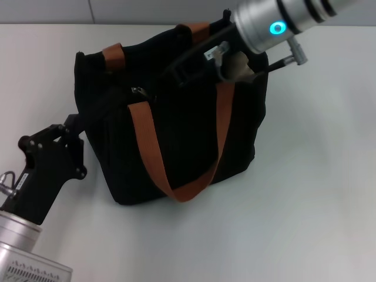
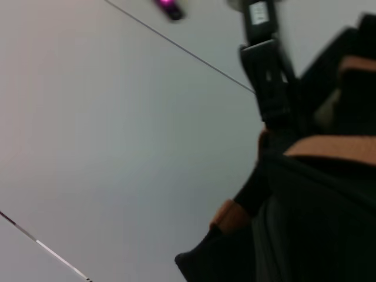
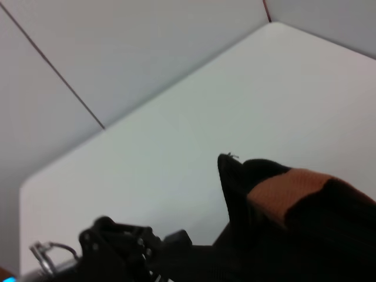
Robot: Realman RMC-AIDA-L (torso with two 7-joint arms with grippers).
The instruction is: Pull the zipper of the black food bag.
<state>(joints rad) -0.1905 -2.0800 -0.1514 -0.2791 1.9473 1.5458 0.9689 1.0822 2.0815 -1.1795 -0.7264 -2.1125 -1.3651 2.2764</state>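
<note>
Zipper (image 1: 139, 91) is sitting atop the black food bag (image 1: 176, 147); left gripper (image 1: 79, 123) is touching the bag's side, right gripper (image 1: 188, 70) is reaching over its top, grips unclear.

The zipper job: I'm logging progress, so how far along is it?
Done: both arms have reached the black food bag. In hand: the left gripper is against its left side, the right gripper at its top opening. Left: the zipper pull sits near the left end, apparently untouched.
</note>
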